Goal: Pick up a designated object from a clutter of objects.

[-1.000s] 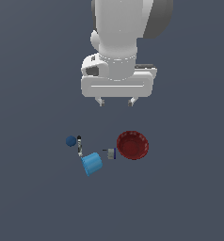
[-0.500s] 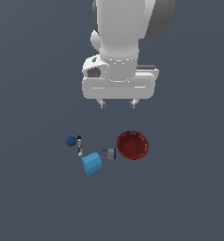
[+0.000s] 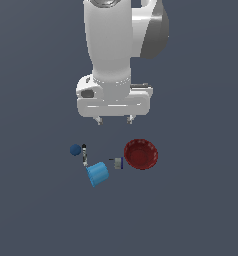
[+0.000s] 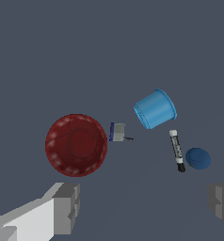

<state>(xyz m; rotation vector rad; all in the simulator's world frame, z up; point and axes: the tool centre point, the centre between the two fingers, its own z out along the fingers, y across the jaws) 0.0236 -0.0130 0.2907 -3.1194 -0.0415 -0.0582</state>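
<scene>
Hovering a little away from where it hung a second ago, the end effector (image 3: 114, 120) stays spread and empty high over the clutter, so the dark blue ball (image 3: 75, 149) lies ungrasped just beside the black-white stick (image 3: 84, 154).

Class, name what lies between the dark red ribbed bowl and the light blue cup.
A tiny grey-and-blue cylinder lies between the bowl and cup, clear in both views.
</scene>
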